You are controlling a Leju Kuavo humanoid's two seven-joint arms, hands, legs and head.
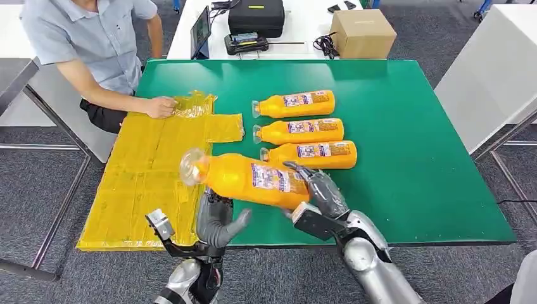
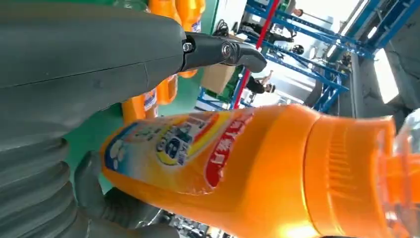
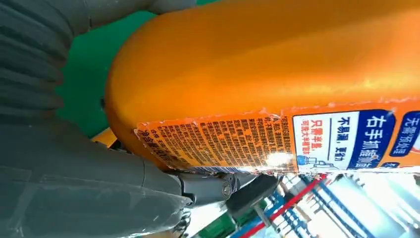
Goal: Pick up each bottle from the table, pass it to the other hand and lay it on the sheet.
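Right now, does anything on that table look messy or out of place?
The yellow sheet is crumpled at its far end, where a person's hand presses it. The three bottles on the table lie in a tidy row; nothing spilled.

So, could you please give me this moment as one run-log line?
stage: handover | right hand: holds bottle | left hand: under it, grip unclear | table: three bottles | sheet: no bottles

silver, rounded arm shells; grey ribbed wrist covers; left hand grey with thick thumb; right hand darker-fingered, small screws at the finger hinges.
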